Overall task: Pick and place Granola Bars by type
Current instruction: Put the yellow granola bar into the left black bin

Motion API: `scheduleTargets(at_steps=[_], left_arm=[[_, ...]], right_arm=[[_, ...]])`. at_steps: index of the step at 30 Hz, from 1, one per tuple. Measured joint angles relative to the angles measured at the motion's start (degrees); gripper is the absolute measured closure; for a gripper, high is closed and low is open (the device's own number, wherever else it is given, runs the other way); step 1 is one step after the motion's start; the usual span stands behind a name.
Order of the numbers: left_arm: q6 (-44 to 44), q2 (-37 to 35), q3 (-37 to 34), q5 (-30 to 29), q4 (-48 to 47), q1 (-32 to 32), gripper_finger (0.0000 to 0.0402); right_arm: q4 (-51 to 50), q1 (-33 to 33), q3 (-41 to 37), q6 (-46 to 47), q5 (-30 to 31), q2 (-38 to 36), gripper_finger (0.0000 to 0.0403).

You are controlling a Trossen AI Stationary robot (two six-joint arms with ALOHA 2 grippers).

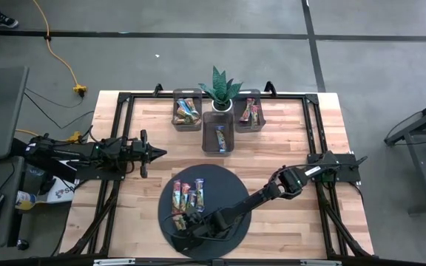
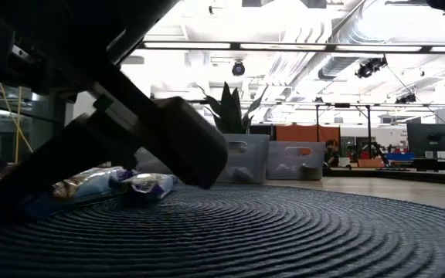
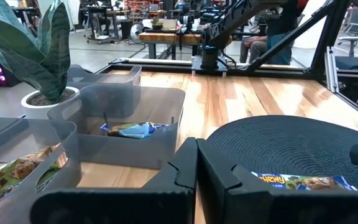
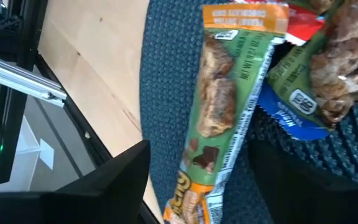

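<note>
I've got the right gripper (image 1: 182, 224) low over the disc (image 1: 228, 185), at its near-left edge, jaws wide and empty — a green bar (image 4: 225, 106) lies between the fingers in the wrist view. More bars (image 1: 188, 198) sit just beyond on the disc; sorted ones lie in the three bins (image 1: 219, 133) behind it. I'd centre on the green bar alone, clear of the blue one (image 4: 288, 112) beside it, then close. Left gripper (image 1: 152, 153) waits left of the disc — fingers together.

Bare wooden counter (image 1: 287, 140) lies open right of the dark round woven mat (image 1: 231, 188); three translucent grey bins (image 1: 219, 133) and a potted plant (image 1: 220, 92) block the far edge.
</note>
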Motion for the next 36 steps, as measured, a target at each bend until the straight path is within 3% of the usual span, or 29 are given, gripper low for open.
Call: scheduleTargets(at_steps=[20,36], left_arm=[[0.0,0.0,0.0,0.0,0.0,0.0,0.04],[0.0,0.0,0.0,0.0,0.0,0.0,0.04]], right_arm=[[-1.3,-0.1,0.0,-0.2,-0.6,0.2,0.0264],[-0.7,-0.1,0.0,0.0,-0.7,0.2,0.0327]])
